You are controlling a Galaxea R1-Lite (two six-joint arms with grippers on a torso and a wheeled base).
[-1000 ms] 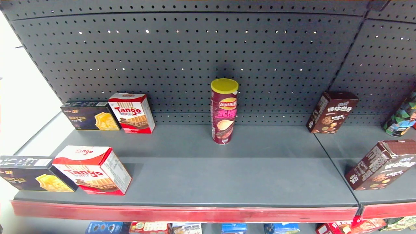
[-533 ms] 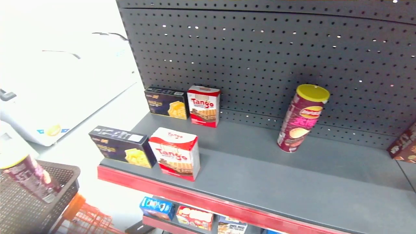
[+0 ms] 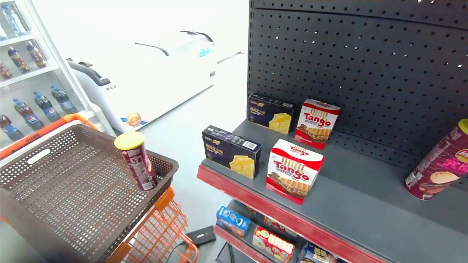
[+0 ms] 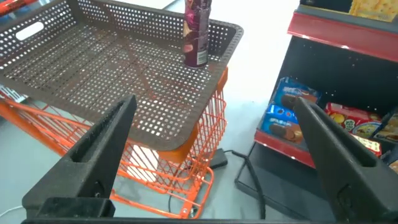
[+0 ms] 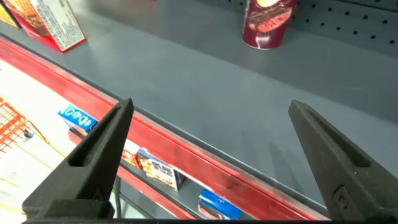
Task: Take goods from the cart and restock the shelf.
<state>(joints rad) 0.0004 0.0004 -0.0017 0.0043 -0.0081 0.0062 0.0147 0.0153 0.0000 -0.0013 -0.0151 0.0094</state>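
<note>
Dark pegboard backs a grey shelf (image 3: 365,215) with a red front lip, beside an orange cart (image 3: 161,226) carrying a brown perforated basket (image 3: 55,197). The left gripper (image 4: 214,102) hangs with its fingers spread wide and nothing between them, low between cart and shelf. Ahead of it and well apart, a yellow-lidded chip can (image 3: 136,160) stands upright at the basket's corner. The right gripper (image 5: 211,104) is equally wide and empty, above the shelf's front edge. A second chip can (image 5: 267,22) stands well ahead of it by the pegboard. A red-and-white wafer box (image 5: 53,25) sits off to that gripper's left.
</note>
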